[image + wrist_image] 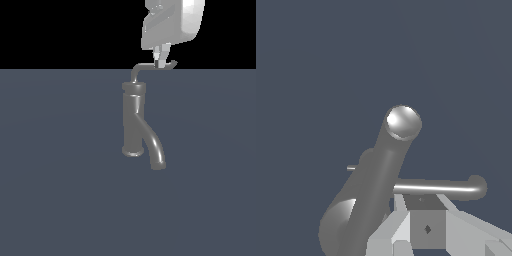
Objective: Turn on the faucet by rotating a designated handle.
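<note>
Right now the gripper sits down on the handle, near its upturned tip, above the faucet. Whether its fingers actually pinch the rod, I cannot tell. Reaching looks done; the rotating seems left.

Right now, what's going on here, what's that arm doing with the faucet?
A single robot arm has brought its gripper down onto the thin handle that sticks out from the top of the grey faucet. The fingertips sit at the handle's horizontal arm, toward its upturned tip on the exterior view's right. Whether the fingers are pinching the rod or just resting against it is not clear from either view. The thick curved spout hangs untouched below.
</note>
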### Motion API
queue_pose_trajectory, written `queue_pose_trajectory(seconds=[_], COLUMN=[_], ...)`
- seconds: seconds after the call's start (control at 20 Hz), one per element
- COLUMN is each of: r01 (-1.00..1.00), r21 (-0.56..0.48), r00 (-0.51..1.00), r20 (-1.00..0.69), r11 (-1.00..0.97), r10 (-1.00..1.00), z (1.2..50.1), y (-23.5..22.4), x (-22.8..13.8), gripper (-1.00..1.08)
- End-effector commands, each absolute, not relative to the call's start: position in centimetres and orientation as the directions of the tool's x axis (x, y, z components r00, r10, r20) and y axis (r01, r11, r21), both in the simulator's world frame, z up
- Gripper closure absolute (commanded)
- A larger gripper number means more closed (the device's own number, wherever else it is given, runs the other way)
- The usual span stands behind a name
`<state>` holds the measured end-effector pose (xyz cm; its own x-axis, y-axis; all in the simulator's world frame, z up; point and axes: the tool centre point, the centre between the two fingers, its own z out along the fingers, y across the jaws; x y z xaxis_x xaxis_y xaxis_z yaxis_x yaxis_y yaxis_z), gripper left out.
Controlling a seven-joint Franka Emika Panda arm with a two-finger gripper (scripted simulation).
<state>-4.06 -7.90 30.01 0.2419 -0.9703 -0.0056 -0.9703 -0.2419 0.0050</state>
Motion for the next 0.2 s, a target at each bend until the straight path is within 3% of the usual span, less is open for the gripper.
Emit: queue_pose_trajectory(seconds=[0.0,0.15], r01=[-0.98,-0.981], r21=[0.0,0.0], r00=[0.198,0.195], r20=[0.0,0.0], r11=[-0.198,-0.195], r10=[-0.98,-0.981], z=[29.99,29.99], y=[-10.94,-11.44], x=[-3.57,-3.13], gripper=[1.08,1.08])
